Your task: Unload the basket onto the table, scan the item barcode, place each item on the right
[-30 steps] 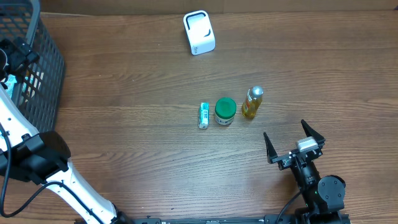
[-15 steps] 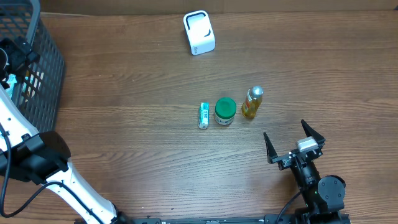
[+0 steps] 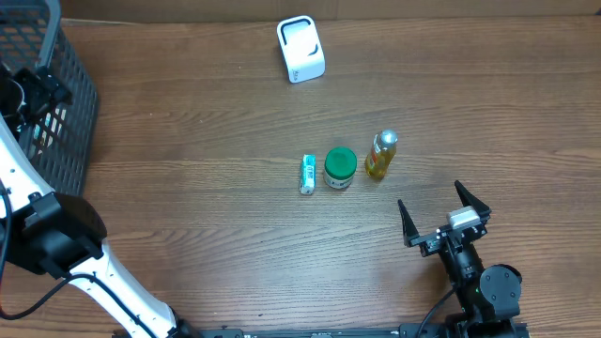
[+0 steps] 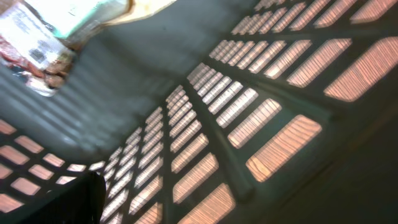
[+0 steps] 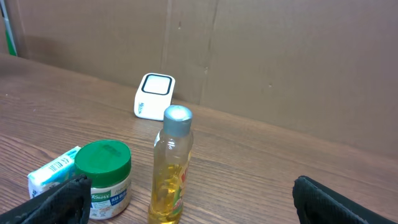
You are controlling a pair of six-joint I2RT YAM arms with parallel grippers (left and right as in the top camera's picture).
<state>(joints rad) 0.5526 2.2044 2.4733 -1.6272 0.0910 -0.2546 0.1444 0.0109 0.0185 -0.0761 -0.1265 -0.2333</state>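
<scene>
Bottle, jar and small box are waiting in a row on the table, so let me take you out from my tools.

My right gripper is hanging low over the wood with both fingers spread wide and nothing between them. Just ahead of it, a touch to the left, the bottle is standing upright, yellow liquid inside and a silver cap on top. Left of the bottle and apart from it, the green-lidded jar is sitting upright, its label facing my wrist camera. Left again, close to the jar, the white and teal box is lying flat. Well beyond the row, behind the bottle from where this gripper is looking, the white scanner is standing near the far edge, its rounded window facing my way. A brown cardboard wall is closing off the view behind it.

My left gripper is reaching far off to the left, up above the dark slatted basket. Its wrist camera is catching only a corner of one black finger, and nothing is sitting in the grip, so I'm calling it released. Up ahead of it on the basket floor, a printed packet is lying in the corner.
</scene>
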